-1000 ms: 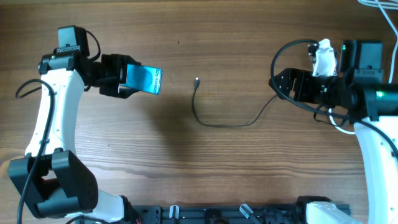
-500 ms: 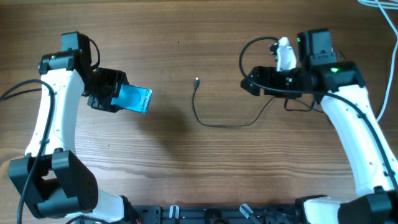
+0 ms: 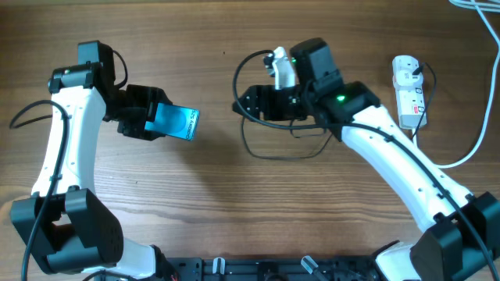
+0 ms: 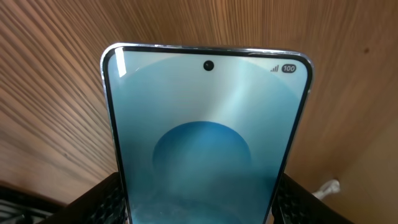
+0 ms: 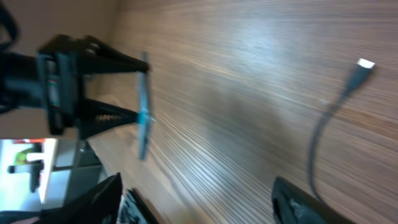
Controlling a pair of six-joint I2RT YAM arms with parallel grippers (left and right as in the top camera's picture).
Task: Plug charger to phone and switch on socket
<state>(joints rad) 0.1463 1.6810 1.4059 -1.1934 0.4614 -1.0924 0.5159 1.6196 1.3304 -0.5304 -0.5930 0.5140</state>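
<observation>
My left gripper (image 3: 148, 117) is shut on the phone (image 3: 175, 122) and holds it above the table at the left. In the left wrist view the teal screen of the phone (image 4: 205, 124) fills the frame between my fingers (image 4: 199, 208). My right gripper (image 3: 244, 102) is open and empty, over the free end of the charger (image 3: 269, 155). In the right wrist view the charger's silvery plug tip (image 5: 364, 63) lies on the wood ahead of my open fingers (image 5: 199, 205), and the phone (image 5: 143, 121) shows edge-on. The socket (image 3: 408, 92) lies at the far right.
The socket's white lead (image 3: 469, 152) curls off the right edge, and a further white cable (image 3: 476, 9) crosses the top right corner. The charger runs under my right arm. The wooden table (image 3: 211, 203) has bare wood between the two arms and along the front.
My right arm has swung left from the socket to the charger's plug end, which uncovers the socket. My left gripper has shifted the phone slightly; it still holds it.
</observation>
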